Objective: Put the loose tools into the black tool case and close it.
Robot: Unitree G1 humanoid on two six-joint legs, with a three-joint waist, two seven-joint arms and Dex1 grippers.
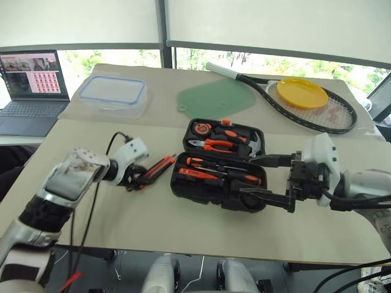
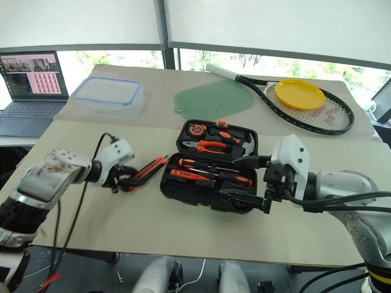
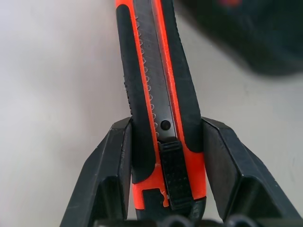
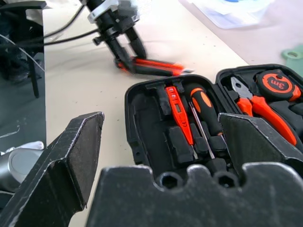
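The black tool case [image 1: 183, 183] lies open mid-table. Its near half holds a slim all-orange screwdriver [image 4: 177, 111] and two black-and-orange screwdrivers [image 4: 203, 101]. The lid half holds pliers [image 1: 217, 145], a tape measure [image 1: 201, 129] and a hammer [image 1: 256, 143]. Left of the case, my left gripper [image 1: 139, 178] is shut on the handle end of the black-and-orange utility knife [image 1: 160, 166], whose tip points toward the case. Both fingers [image 3: 113, 161] press its sides. My right gripper [image 1: 259, 178] stands open at the case's right end, with nothing between its fingers.
A clear blue-rimmed container [image 1: 113, 94] and a laptop [image 1: 30, 85] sit at the back left. A green mat [image 1: 217, 97], a racket [image 1: 317, 113] and a yellow plate [image 1: 302, 91] lie behind the case. The table's front edge [image 1: 183, 244] is close.
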